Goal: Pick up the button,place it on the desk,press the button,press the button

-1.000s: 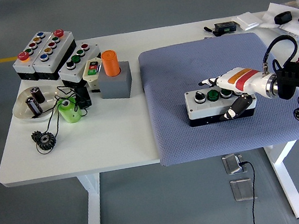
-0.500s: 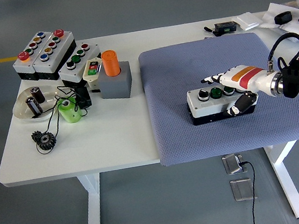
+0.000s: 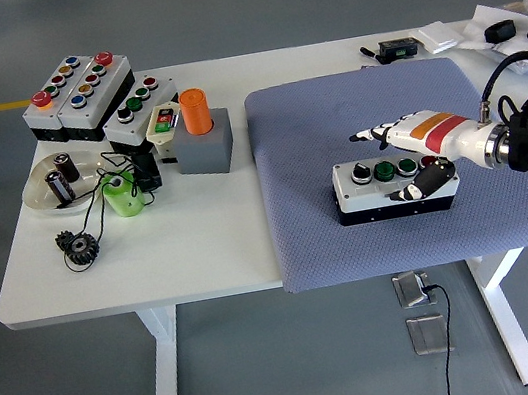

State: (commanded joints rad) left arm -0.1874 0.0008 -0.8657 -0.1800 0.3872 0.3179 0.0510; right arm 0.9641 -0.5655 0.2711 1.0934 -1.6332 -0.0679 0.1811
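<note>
The blue mat (image 3: 381,229) covers the white table (image 3: 151,247) from its centre toward 3 o'clock, and the button box (image 3: 394,186) now rests flat on it, set down a little right of where it was held a second ago. The right hand (image 3: 416,147) has let go: fingers lifted above the buttons, thumb still at the box's front. Placement looks done; pressing comes next.

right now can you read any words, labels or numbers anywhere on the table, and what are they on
No text can be read in this view.
button box on the blue mat: no label visible; the right hand is above it.
Small white box with red and green buttons: any marks too small to read.
Button boxes at the far left: nothing legible.
Black device at the far edge: any print too blurred to read.
</note>
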